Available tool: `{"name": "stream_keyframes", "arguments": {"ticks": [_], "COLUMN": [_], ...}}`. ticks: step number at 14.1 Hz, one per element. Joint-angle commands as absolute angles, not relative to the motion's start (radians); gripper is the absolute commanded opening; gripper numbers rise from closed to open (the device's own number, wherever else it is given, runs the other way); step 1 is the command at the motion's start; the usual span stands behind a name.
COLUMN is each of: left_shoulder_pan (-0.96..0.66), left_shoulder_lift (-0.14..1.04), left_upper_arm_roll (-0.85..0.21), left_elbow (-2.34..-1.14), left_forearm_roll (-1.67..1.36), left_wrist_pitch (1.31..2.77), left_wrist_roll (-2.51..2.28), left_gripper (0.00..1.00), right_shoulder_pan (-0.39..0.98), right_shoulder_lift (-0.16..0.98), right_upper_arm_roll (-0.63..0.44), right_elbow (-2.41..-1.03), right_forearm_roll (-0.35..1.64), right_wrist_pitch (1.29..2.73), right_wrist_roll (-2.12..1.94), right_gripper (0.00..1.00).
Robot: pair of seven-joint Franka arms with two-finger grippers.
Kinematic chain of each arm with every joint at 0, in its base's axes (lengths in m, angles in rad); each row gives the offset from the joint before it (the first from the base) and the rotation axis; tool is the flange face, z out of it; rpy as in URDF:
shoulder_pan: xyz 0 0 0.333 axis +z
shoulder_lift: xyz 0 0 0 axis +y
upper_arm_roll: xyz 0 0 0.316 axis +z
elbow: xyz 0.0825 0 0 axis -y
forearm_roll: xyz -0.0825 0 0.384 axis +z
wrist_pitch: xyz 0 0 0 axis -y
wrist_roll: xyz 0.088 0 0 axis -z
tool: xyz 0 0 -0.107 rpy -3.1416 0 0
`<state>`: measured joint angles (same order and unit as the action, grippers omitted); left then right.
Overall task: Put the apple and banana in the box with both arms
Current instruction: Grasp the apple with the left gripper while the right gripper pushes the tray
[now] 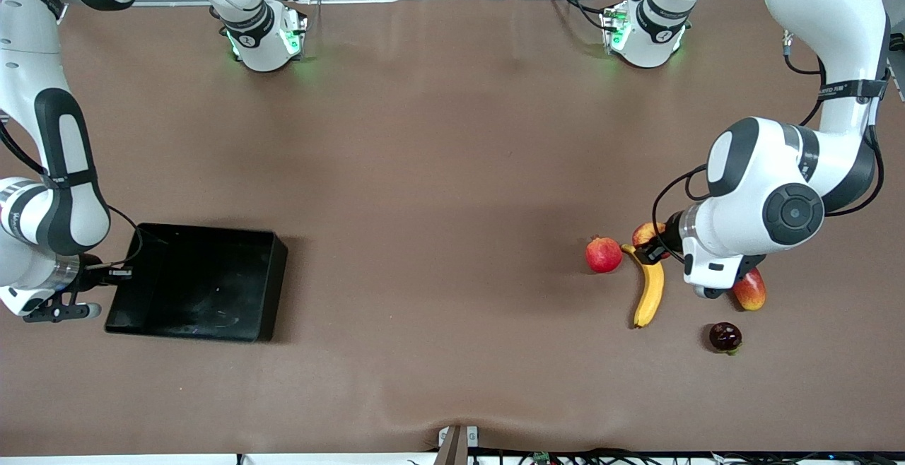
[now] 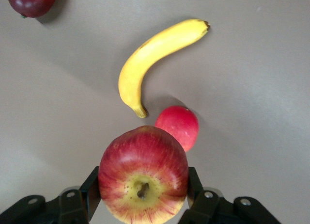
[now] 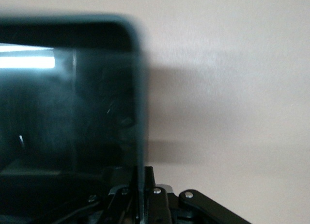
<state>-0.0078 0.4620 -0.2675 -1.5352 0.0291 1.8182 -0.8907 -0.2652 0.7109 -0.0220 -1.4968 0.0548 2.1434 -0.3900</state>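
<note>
Already left pincer [image 2: 143,197] clamps apple [image 2: 143,173]: firm, smooth, keep mid-girth grip. Right pincer [image 3: 138,197] pinches box [image 1: 272,267] wall.

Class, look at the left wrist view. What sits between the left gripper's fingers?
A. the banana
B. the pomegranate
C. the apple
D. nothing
C. The left gripper has a finger on each side of the apple, while the banana lies on the table apart from it.
</note>
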Motion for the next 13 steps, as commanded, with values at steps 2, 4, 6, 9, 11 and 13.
{"name": "stream_keyframes", "arguments": {"ticks": [2,4,6,9,11,13], "left_shoulder_pan": [-0.006,-0.003,-0.005,-0.005,-0.005,-0.002], "left_shoulder_lift": [0.416,0.408,0.397,0.394,0.394,0.397], "left_upper_arm_roll": [-0.304,-0.308,-0.321,-0.334,-0.347,-0.347], "left_elbow": [-1.535,-1.534,-1.534,-1.534,-1.534,-1.536], "left_forearm_roll": [0.044,0.044,0.044,0.044,0.044,0.044], "left_wrist_pitch": [1.780,1.763,1.763,1.763,1.763,1.763], "left_wrist_roll": [-0.913,-0.907,-0.913,-0.916,-0.930,-0.931], "left_gripper": [0.00,0.00,0.00,0.00,0.00,0.00], "right_shoulder_pan": [-0.241,-0.198,-0.117,0.035,0.150,0.285], "right_shoulder_lift": [0.623,0.588,0.565,0.558,0.551,0.557], "right_upper_arm_roll": [-0.003,0.012,0.012,0.018,0.047,0.048], "right_elbow": [-1.499,-1.497,-1.497,-1.497,-1.499,-1.500], "right_forearm_roll": [0.125,0.193,0.199,0.199,0.199,0.198], "right_wrist_pitch": [2.120,2.094,2.060,1.997,1.997,2.034], "right_wrist_roll": [-0.399,-0.391,-0.284,-0.047,0.085,0.276], "right_gripper": [0.00,0.00,0.00,0.00,0.00,0.00]}}
